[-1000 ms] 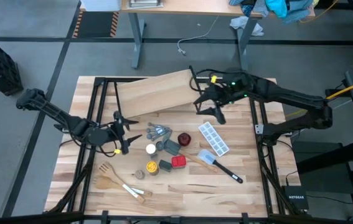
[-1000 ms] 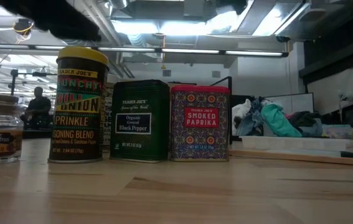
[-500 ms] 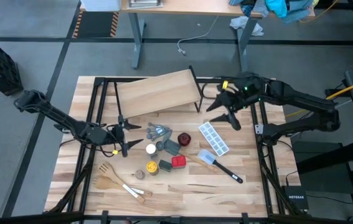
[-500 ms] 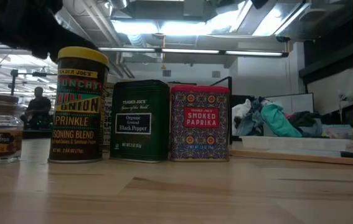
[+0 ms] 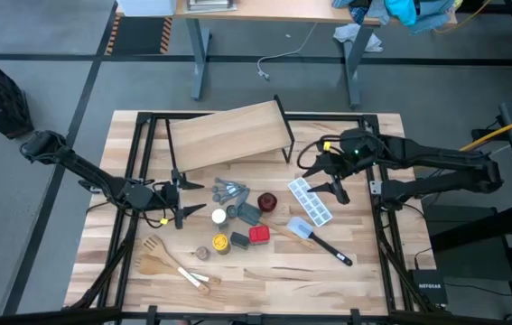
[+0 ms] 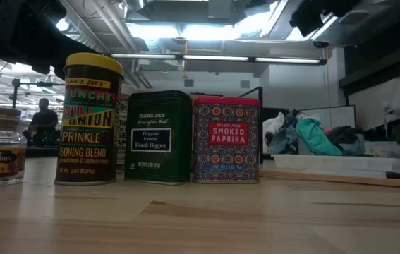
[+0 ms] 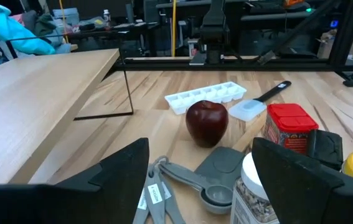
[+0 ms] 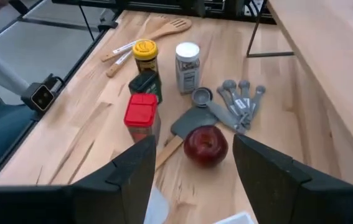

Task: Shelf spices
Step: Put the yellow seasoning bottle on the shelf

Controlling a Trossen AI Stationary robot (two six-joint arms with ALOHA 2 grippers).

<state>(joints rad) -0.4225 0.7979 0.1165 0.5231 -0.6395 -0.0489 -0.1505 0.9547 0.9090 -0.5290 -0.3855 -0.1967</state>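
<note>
At the table's near edge lie wooden utensils (image 5: 172, 266). Just beyond them stand the spices: the tiny jar (image 5: 201, 254), the yellow-capped jar (image 5: 221, 244), the dark tin (image 5: 240, 239) and the red tin (image 5: 258, 235), close together, with the white-capped jar (image 5: 219, 216) a little farther back. All five rest on the tabletop (image 5: 265, 280). The left gripper (image 5: 183, 197) hovers beside the white-capped jar, fingers spread and holding nothing. Measuring spoons (image 5: 230, 192) and a red apple (image 5: 268, 200) lie mid-table (an ice tray (image 5: 310, 199) and a spatula (image 5: 319, 239) sit to the right). The right gripper (image 5: 323, 176) hangs above the ice tray, fingers apart, empty. The shelf (image 5: 228, 134) stands at the far edge, its plank bare.
</note>
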